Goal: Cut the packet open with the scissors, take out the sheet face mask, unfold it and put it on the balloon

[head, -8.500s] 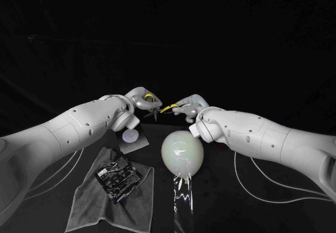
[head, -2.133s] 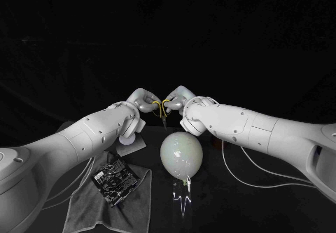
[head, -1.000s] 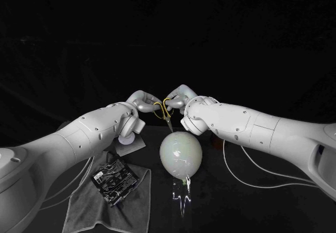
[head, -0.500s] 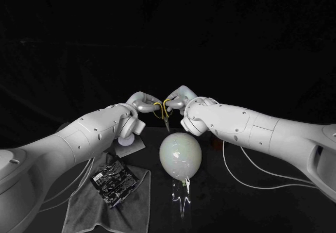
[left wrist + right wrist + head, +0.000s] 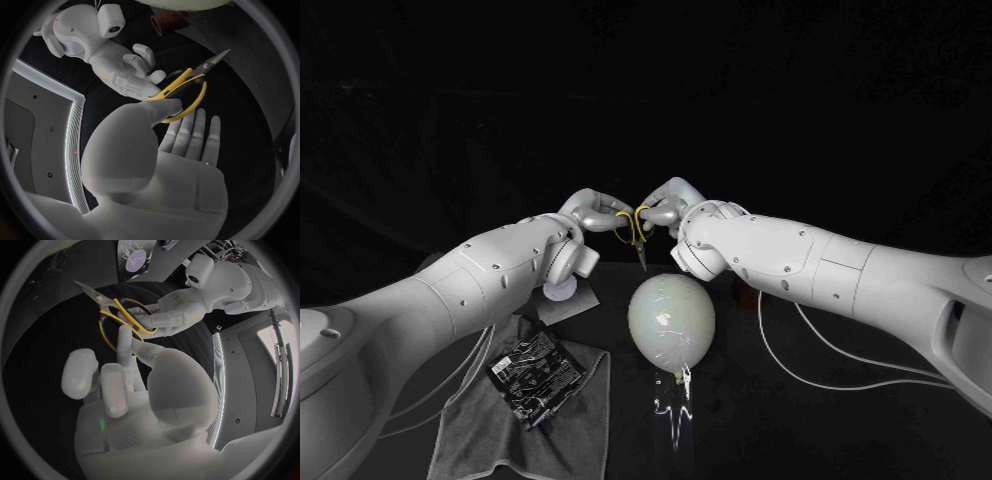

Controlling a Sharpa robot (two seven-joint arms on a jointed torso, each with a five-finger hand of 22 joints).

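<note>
Yellow-handled scissors (image 5: 636, 228) hang blades down above the far end of the pale balloon (image 5: 671, 315), and both hands hold them by the handles. My left hand (image 5: 599, 212) meets them from the left, my right hand (image 5: 671, 202) from the right. In the left wrist view my left hand (image 5: 169, 145) has its thumb against a yellow loop of the scissors (image 5: 184, 92). In the right wrist view a finger of my right hand (image 5: 119, 385) passes through a loop of the scissors (image 5: 119, 322). A black packet (image 5: 531, 372) lies on a grey towel (image 5: 488, 440) at the front left.
A small pale card (image 5: 567, 292) with a round white mark lies beyond the towel, under my left forearm. A shiny clear strip (image 5: 672, 410) trails from the balloon's near end towards the table's front. A brown cylinder (image 5: 167, 21) stands by the balloon.
Since the earliest frame both hands have come together, and the scissors have turned from lying crosswise to hanging blades down. In the last second the blades swung slightly left.
</note>
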